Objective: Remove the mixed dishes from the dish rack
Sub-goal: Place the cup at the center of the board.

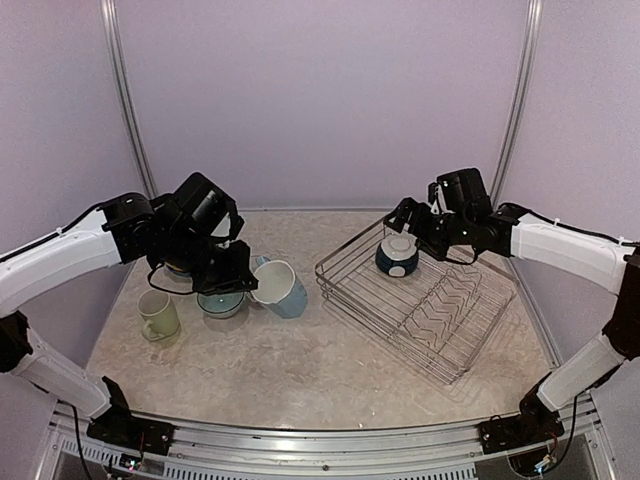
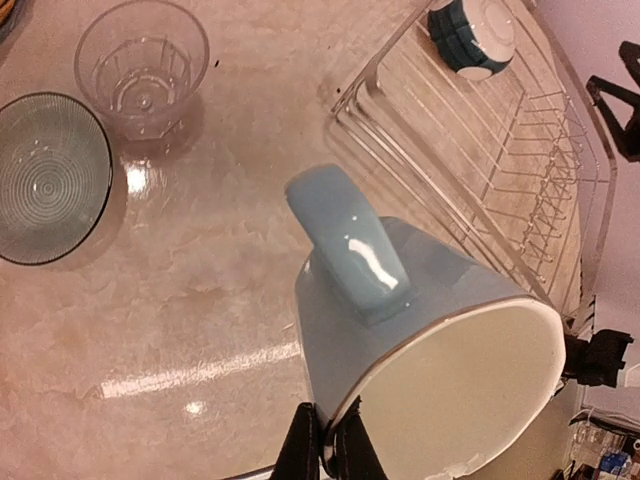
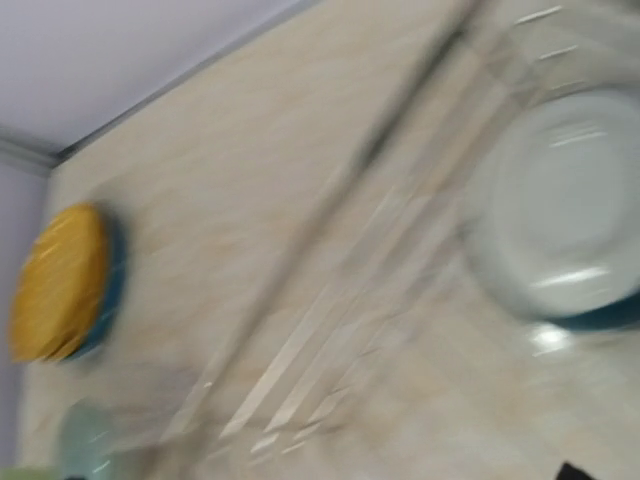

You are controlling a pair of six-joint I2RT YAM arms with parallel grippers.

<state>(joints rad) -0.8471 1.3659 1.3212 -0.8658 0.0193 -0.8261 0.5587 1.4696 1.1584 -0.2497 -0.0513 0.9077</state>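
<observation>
Light blue mug (image 2: 420,330) — gripped at its rim by the left fingers (image 2: 300,452), tilted over the surface (image 1: 300,370) beside the dish rack (image 1: 440,310). Pale green mug (image 1: 158,315), teal bowl (image 1: 221,302) and clear glass (image 2: 142,68) stand unloaded. Only the dark-blue bowl (image 1: 397,256) sits racked — right fingers (image 1: 403,213) near it, spread wide open.

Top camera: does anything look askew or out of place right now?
Only the blue mug: it is tipped sideways left of the rack, its rim clamped in the left pincer, not standing yet. Nothing looks spilled or broken. The right wrist view is too blurred to judge.
</observation>
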